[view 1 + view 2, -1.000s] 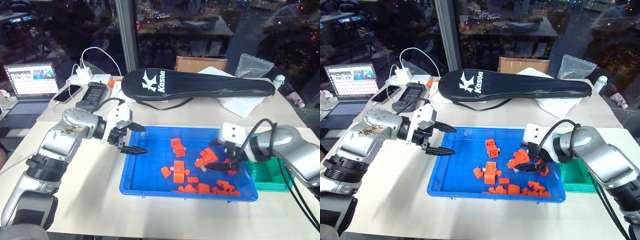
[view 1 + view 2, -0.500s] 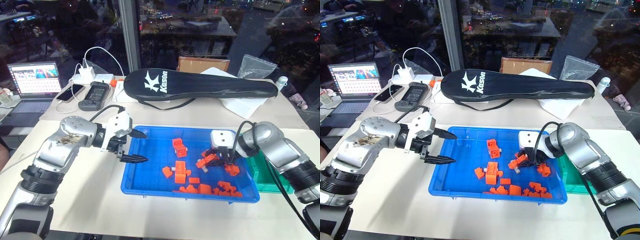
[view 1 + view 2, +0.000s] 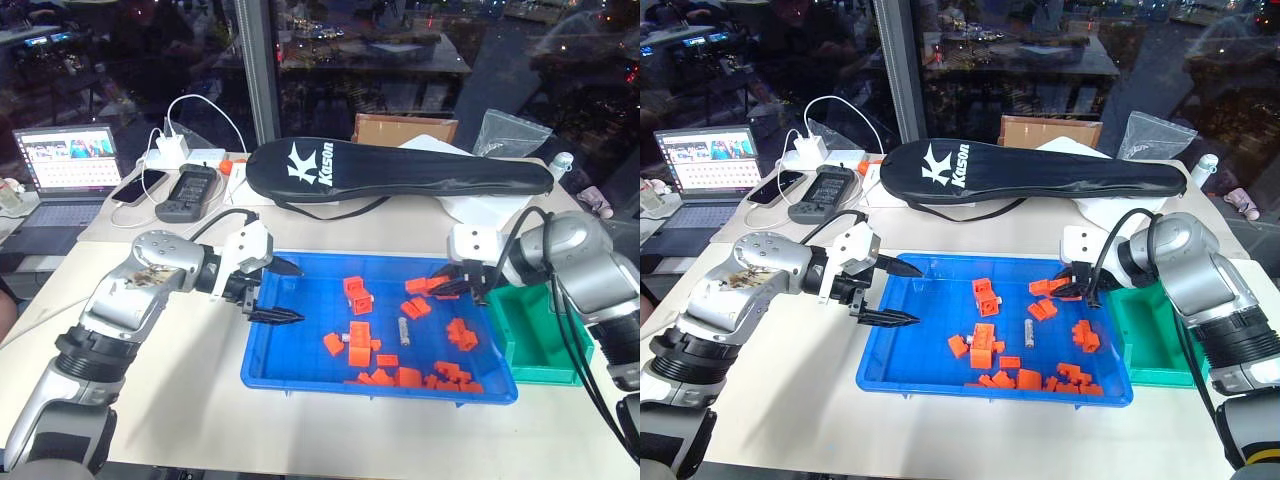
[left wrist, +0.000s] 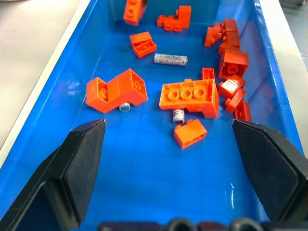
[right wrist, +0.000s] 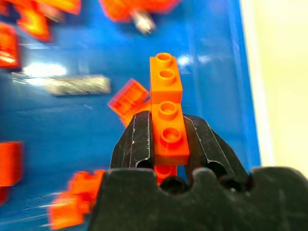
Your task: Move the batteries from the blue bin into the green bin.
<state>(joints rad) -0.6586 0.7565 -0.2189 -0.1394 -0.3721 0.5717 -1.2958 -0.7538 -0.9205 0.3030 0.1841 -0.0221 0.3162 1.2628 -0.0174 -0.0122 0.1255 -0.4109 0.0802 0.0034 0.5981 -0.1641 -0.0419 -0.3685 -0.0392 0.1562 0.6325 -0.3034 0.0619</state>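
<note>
Right wrist view: our right hand (image 5: 167, 144) pinches orange block (image 5: 167, 108), not battery (image 3: 403, 328), loose in blue bin (image 3: 300, 375). We should drop block, regrasp. Left hand (image 3: 280, 292) spread.

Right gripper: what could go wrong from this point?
1. The right gripper is shut on an orange block, not a battery; carried on, it may land in the green bin.
2. One battery lies bare in the blue bin, but two others sit tucked against blocks, so a grab there may catch a block again.
</note>
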